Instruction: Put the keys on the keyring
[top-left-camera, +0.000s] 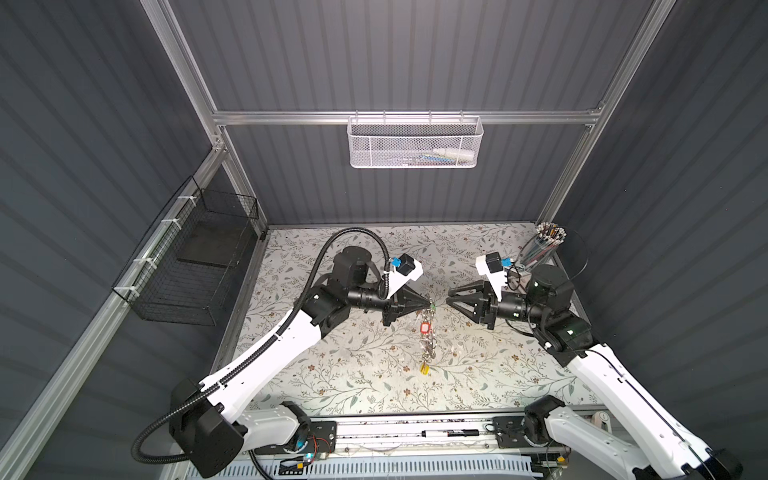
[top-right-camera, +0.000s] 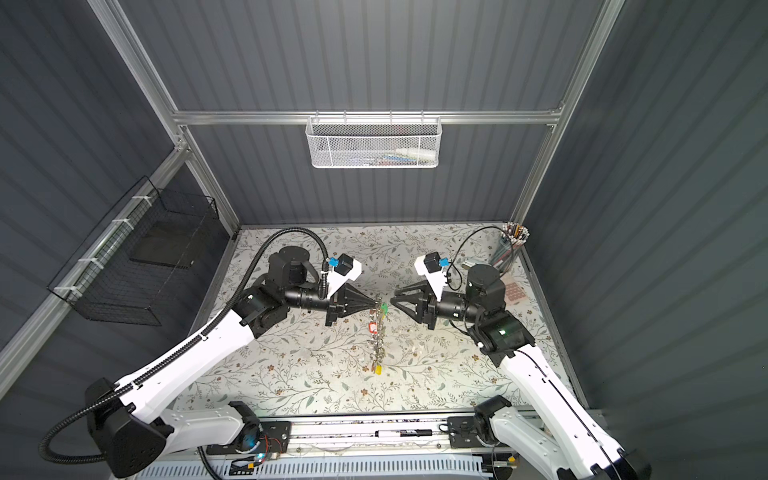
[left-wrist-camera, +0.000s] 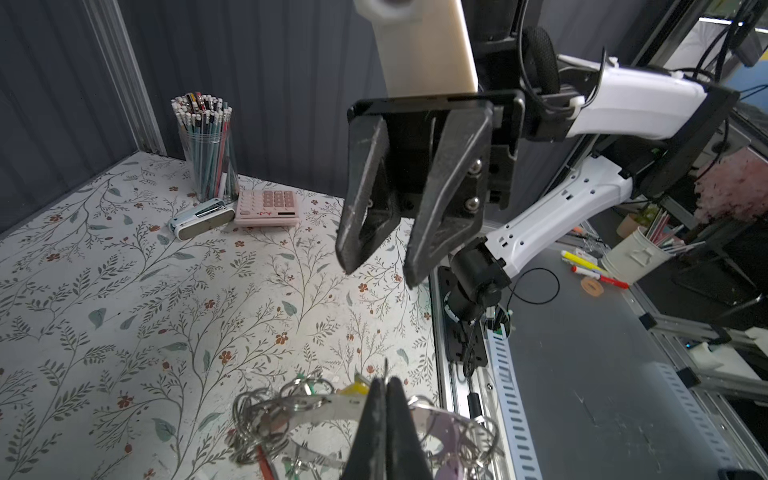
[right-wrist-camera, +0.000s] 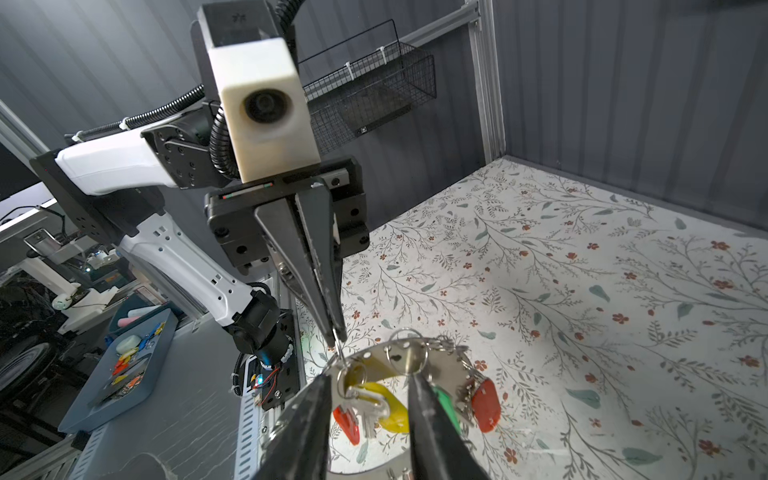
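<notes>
The keyring (right-wrist-camera: 374, 358), a flat grey hoop hung with small split rings, dangles over the floral table (top-left-camera: 332, 374); it also shows in both top views (top-left-camera: 426, 337) (top-right-camera: 377, 345) and the left wrist view (left-wrist-camera: 332, 409). Keys hang from it with yellow (right-wrist-camera: 392, 411), red (right-wrist-camera: 484, 405) and green (right-wrist-camera: 446, 409) tags. My left gripper (top-left-camera: 428, 306) (left-wrist-camera: 386, 380) is shut on a thin split ring at the hoop's top, seen in the right wrist view (right-wrist-camera: 337, 336). My right gripper (top-left-camera: 448, 301) (right-wrist-camera: 369, 379) faces it, open, its fingers (right-wrist-camera: 428, 415) near the hoop's top, gripping nothing.
A cup of pencils (top-left-camera: 542, 249) stands at the back right, with a pink calculator (left-wrist-camera: 268, 208) and a stapler (left-wrist-camera: 201, 218) beside it. A white mesh basket (top-left-camera: 415, 143) hangs on the back wall, a black wire basket (top-left-camera: 199, 257) on the left. A marker (top-left-camera: 451, 433) lies on the front rail.
</notes>
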